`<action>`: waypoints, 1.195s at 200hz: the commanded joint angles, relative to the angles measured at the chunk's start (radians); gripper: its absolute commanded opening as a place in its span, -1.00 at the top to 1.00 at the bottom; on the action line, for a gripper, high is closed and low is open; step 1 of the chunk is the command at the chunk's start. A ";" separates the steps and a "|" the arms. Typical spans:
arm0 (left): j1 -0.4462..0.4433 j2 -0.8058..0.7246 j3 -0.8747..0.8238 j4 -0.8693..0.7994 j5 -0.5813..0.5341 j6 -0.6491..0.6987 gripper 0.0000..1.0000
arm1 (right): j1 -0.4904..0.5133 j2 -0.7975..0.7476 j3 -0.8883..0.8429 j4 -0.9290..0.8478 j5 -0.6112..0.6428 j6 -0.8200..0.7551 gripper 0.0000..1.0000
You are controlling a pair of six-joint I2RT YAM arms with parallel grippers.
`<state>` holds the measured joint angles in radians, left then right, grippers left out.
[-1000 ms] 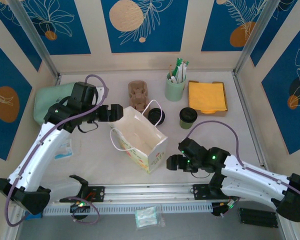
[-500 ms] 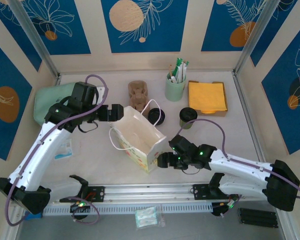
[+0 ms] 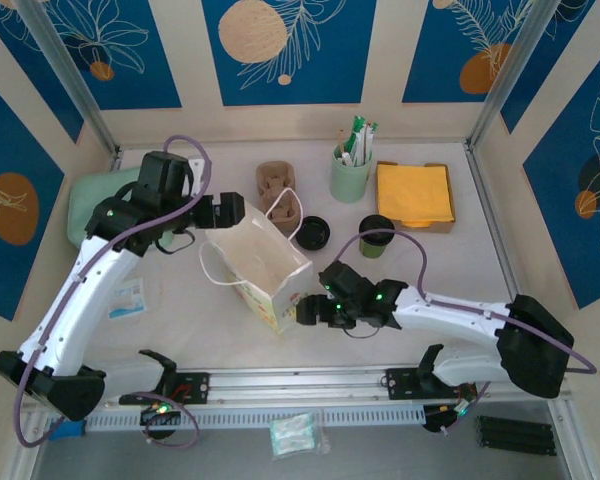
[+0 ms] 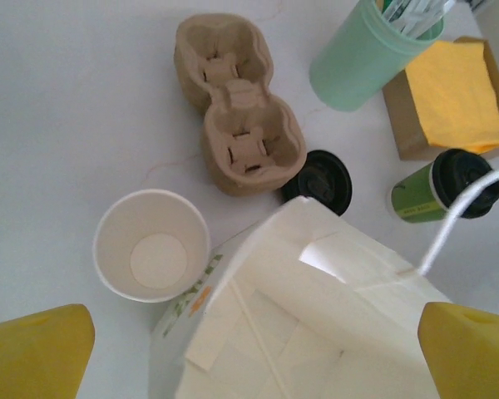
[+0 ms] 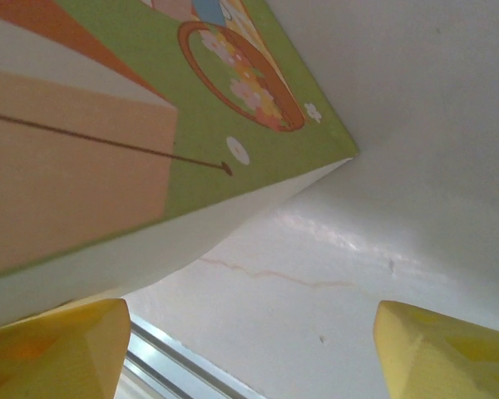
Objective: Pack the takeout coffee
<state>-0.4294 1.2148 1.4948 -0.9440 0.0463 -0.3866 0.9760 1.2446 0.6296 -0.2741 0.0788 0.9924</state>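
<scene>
Far left, the left gripper point(image 3: 225, 212) hangs over the back rim of the paper bag point(image 3: 255, 265), jaws spread as wide as they go and holding nothing. Its wrist camera looks straight down between the yellow fingertips point(image 4: 33, 353) into the bag's white interior. It also picks up a lidless cup point(image 4: 152, 245) standing upright just beside the bag, a spot the gripper body covers from overhead. Behind the cup is the brown cup carrier point(image 4: 237, 125), with the loose black lid point(image 4: 320, 179) just beside it.

Centre now: the bag stands open-mouthed, handles up. At its near corner the right gripper point(image 3: 305, 310) sits low on the table, jaws released and well apart, nothing clamped between them. The right wrist camera adds the bag's printed green side point(image 5: 108, 125) up close. The bag's bottom edge runs right up to one yellow finger point(image 5: 54, 349); touching or just short, I cannot tell. The other finger is over bare table point(image 5: 382, 166).

To the right, the takeout coffee point(image 3: 376, 236) stands upright on the table, lid on, outside the bag and apart from both grippers. Behind it are the mint holder point(image 3: 350, 175) and the yellow napkins point(image 3: 415, 193).
</scene>
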 commanded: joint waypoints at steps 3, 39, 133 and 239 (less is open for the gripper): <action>0.017 0.006 0.050 0.002 -0.020 0.002 -0.99 | 0.009 0.070 0.069 0.085 0.041 0.006 -0.54; 0.021 0.000 0.062 -0.008 -0.022 0.000 -0.99 | 0.008 0.210 0.169 0.134 0.059 0.001 -0.54; 0.027 -0.029 0.041 -0.012 -0.015 -0.011 -0.99 | 0.005 0.517 0.501 0.152 0.007 -0.059 -0.54; 0.029 -0.034 0.037 -0.003 -0.008 -0.014 -0.99 | -0.030 0.475 0.575 0.056 -0.030 -0.116 -0.60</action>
<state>-0.4141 1.1919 1.5204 -0.9470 0.0395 -0.3943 0.9543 1.8057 1.1858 -0.1619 0.0731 0.9100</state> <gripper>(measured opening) 0.994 0.785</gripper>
